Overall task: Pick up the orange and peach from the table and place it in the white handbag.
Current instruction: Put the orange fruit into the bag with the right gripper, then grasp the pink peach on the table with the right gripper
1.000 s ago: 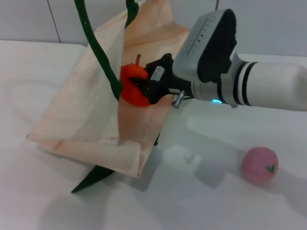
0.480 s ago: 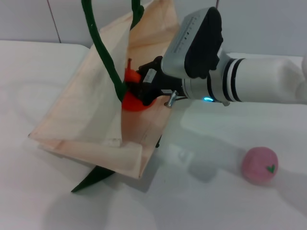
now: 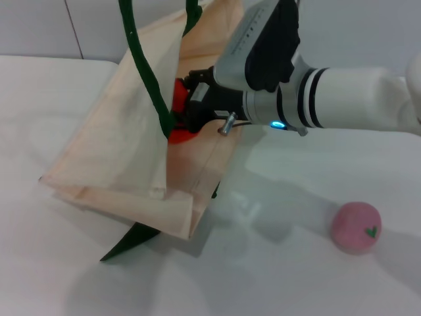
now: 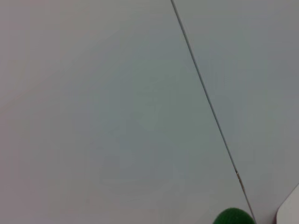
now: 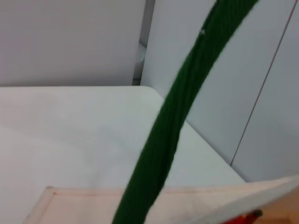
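The right gripper (image 3: 187, 108) reaches into the open mouth of the bag (image 3: 125, 141), its fingers opening around the orange (image 3: 177, 99) just inside. The peach (image 3: 356, 227) lies on the table (image 3: 296, 276), near right, well apart from the bag.

looks like a lab or test room | bare white counter (image 3: 59, 276) | plain grey wall panels (image 3: 39, 26) at the far side | zero homey stuff
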`<action>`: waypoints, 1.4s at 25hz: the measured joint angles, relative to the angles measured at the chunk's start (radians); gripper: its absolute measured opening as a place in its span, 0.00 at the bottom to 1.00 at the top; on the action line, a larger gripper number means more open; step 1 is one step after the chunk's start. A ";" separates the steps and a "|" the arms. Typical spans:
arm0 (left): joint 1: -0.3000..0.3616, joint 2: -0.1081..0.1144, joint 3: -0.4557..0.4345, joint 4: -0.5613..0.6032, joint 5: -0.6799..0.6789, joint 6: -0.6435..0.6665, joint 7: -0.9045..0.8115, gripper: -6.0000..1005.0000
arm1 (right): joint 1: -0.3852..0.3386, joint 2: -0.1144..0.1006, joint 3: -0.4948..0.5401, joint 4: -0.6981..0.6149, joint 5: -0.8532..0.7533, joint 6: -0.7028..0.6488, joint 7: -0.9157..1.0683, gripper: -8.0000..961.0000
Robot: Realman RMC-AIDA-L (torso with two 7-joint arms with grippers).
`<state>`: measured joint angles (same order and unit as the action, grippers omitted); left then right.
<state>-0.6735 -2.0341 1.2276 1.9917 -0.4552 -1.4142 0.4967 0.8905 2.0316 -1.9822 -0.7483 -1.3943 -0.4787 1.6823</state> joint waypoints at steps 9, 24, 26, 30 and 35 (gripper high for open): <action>-0.002 0.000 0.000 -0.001 -0.002 0.000 0.000 0.13 | 0.010 0.001 0.003 0.005 0.010 0.002 0.005 0.83; 0.045 0.002 0.003 0.010 0.005 0.000 -0.008 0.13 | -0.012 -0.022 0.056 0.041 -0.011 0.039 0.023 0.91; 0.051 0.003 0.001 0.010 0.006 0.000 -0.007 0.13 | -0.049 -0.050 0.111 0.037 -0.023 0.029 0.024 0.91; 0.058 0.004 0.000 0.010 0.010 0.000 -0.006 0.13 | -0.095 -0.079 0.164 0.025 -0.030 0.024 0.024 0.91; 0.066 0.002 -0.001 0.008 0.031 0.000 -0.006 0.13 | -0.167 -0.111 0.262 0.031 -0.101 0.028 0.052 0.91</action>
<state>-0.6077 -2.0316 1.2271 2.0001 -0.4241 -1.4143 0.4903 0.7238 1.9208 -1.7202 -0.7172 -1.4950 -0.4508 1.7339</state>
